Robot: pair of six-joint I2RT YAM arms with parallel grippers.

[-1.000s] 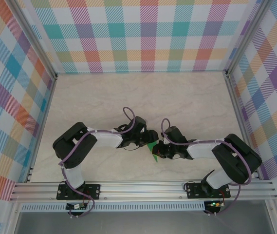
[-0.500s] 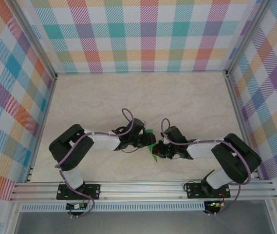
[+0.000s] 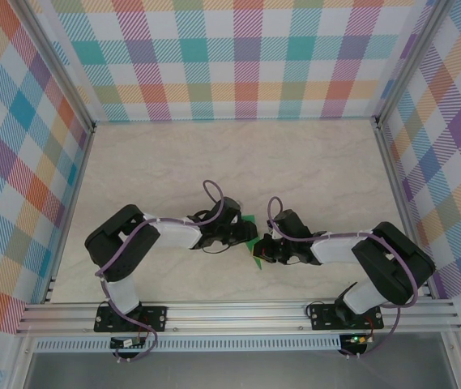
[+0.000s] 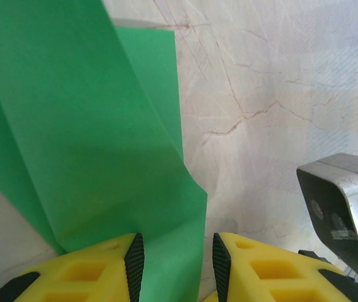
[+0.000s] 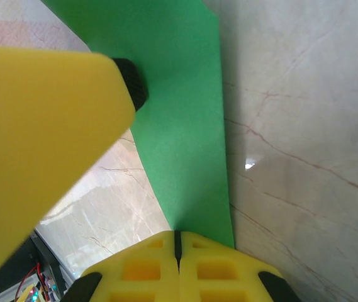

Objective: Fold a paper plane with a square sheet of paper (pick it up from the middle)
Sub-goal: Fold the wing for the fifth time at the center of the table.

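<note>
Top view: the two arms are bent inward so that the left tool (image 3: 246, 233) and the right tool (image 3: 262, 250) meet near the middle of the marbled surface (image 3: 214, 162), toward its near edge. The green sheet of paper (image 3: 255, 255) is seen between and just beside the two tools, largely covered by them.

Left wrist view: the left tool (image 4: 173, 267) is shown with its yellow fingers (image 4: 97, 274) standing apart. The sheet of paper (image 4: 90, 138), bearing a lengthwise crease and overlapping layers, passes through the gap between the black pads and is raised off the surface (image 4: 279, 94). It cannot be told whether either pad presses on the paper. A grey metal part (image 4: 342, 211) is visible at the right edge.

Right wrist view: the right tool (image 5: 177, 242) is shown with its fingers brought together, and the sheet of paper (image 5: 179, 113) runs on beneath their tips. A blurred yellow finger (image 5: 40, 126) of the left tool is seen close to the lens, its black pad lying against the paper.
</note>
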